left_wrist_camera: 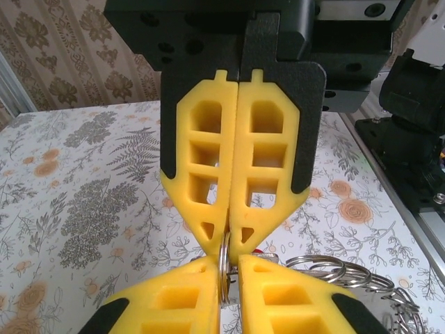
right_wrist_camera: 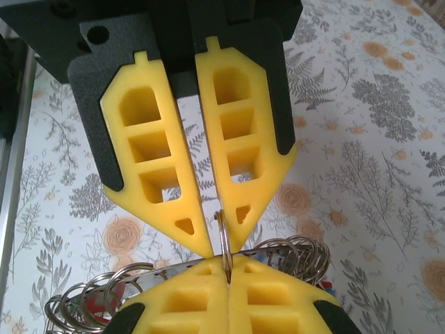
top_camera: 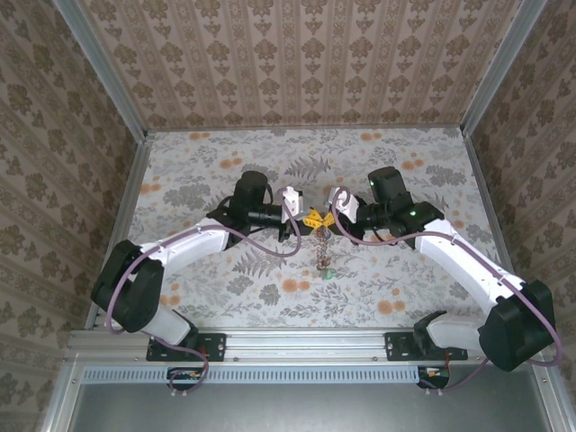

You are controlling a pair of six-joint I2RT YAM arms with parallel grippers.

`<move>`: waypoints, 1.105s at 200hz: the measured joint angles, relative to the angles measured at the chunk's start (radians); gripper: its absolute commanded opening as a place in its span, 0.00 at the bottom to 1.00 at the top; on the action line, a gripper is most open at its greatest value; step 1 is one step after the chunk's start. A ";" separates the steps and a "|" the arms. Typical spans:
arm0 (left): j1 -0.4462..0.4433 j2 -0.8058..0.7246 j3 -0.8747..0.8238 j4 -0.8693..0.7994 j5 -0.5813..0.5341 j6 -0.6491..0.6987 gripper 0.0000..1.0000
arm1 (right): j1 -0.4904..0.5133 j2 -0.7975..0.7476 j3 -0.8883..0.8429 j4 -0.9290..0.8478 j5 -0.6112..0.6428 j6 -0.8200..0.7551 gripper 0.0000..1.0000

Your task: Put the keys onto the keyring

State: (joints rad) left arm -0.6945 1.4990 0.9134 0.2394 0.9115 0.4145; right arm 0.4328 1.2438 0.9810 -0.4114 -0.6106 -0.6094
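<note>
A floral-patterned table (top_camera: 225, 162) sits between wallpapered walls (top_camera: 297, 63). The white and black left arm (top_camera: 193, 241) and right arm (top_camera: 463, 261) reach in from the near edge and meet tip to tip over the table's middle. The left gripper (left_wrist_camera: 226, 242) has its yellow latticed fingers slightly apart, closing on the thin silvery metal keyring (left_wrist_camera: 224, 268) edge-on. The right gripper (right_wrist_camera: 217, 238) clamps the same hoop from the opposite side. Beneath the grippers hangs a bunch of small silver keys (top_camera: 324, 255) on little rings, with flecks of red and green.

left arm (top_camera: 184, 245) and right arm (top_camera: 468, 261): white links, black joint housings, purple cables (top_camera: 112, 306). fingers (left_wrist_camera: 201, 160) yellow, windowed lattice, black backing plates.
</note>
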 measured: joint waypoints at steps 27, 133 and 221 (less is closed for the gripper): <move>-0.004 -0.003 0.019 -0.058 -0.008 0.034 0.05 | 0.024 0.003 0.032 -0.055 0.045 -0.025 0.00; 0.003 -0.002 -0.024 0.056 0.028 -0.041 0.00 | -0.008 -0.016 -0.018 0.023 -0.004 -0.011 0.17; 0.031 0.011 -0.089 0.341 0.065 -0.224 0.00 | -0.075 -0.014 -0.100 0.253 -0.186 0.115 0.02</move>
State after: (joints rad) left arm -0.6640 1.5105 0.8242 0.5804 0.9764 0.1902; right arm 0.3576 1.2297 0.8810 -0.1585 -0.7967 -0.4946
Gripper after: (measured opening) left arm 0.043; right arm 0.058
